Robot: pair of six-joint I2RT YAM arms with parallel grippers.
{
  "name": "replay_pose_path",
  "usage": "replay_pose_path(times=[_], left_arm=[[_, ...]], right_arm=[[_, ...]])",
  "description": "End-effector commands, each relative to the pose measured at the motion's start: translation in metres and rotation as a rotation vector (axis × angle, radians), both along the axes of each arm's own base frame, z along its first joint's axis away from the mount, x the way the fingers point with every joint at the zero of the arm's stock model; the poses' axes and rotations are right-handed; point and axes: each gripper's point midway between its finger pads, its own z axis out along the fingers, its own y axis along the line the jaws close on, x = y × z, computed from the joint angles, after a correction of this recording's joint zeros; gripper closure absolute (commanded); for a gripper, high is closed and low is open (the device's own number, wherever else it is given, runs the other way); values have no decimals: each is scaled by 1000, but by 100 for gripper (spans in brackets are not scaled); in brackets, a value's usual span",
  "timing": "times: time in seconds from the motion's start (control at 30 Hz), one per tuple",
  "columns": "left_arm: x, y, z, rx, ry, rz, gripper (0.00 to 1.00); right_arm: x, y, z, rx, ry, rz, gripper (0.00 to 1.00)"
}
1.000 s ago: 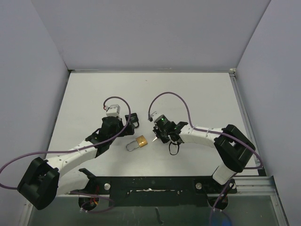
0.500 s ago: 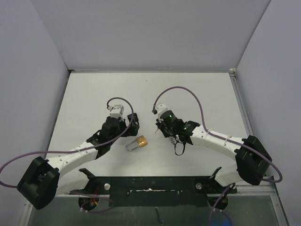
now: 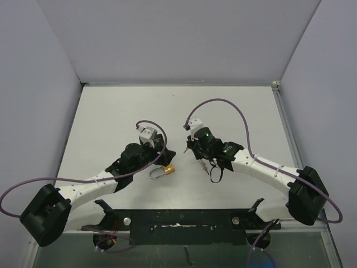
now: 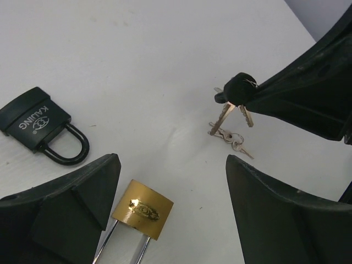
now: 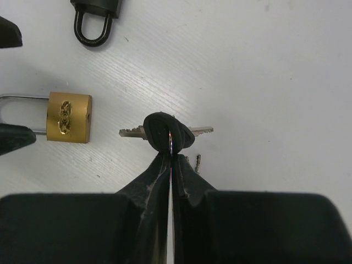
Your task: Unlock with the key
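A brass padlock with a silver shackle lies flat on the white table; it also shows in the top view and the right wrist view. My left gripper is open, its fingers well above the brass body. My right gripper is shut on the black head of a key bunch, held to the right of the padlock with one blade pointing toward it. The keys also show in the left wrist view.
A black padlock lies shut on the table just beyond the brass one, also in the right wrist view. Small loose keys on a ring rest on the table under the held keys. Grey walls surround the table.
My left gripper has moved right to stand over the brass padlock. My right arm has lifted the keys.
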Motion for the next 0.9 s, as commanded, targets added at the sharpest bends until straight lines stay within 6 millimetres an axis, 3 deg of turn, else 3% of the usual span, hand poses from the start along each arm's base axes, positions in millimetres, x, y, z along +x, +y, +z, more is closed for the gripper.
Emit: replay_pose_path(times=[0.0, 0.2, 0.53, 0.87], left_arm=[[0, -22, 30, -63, -117, -91, 24], [-5, -37, 26, -1, -157, -131, 29], [-3, -49, 24, 179, -293, -33, 31], [5, -55, 27, 187, -339, 19, 32]], right_arm=[[12, 6, 41, 110, -54, -36, 100], [13, 3, 46, 143, -31, -57, 100], [16, 1, 49, 208, 36, -86, 100], [17, 3, 51, 225, 52, -83, 100]])
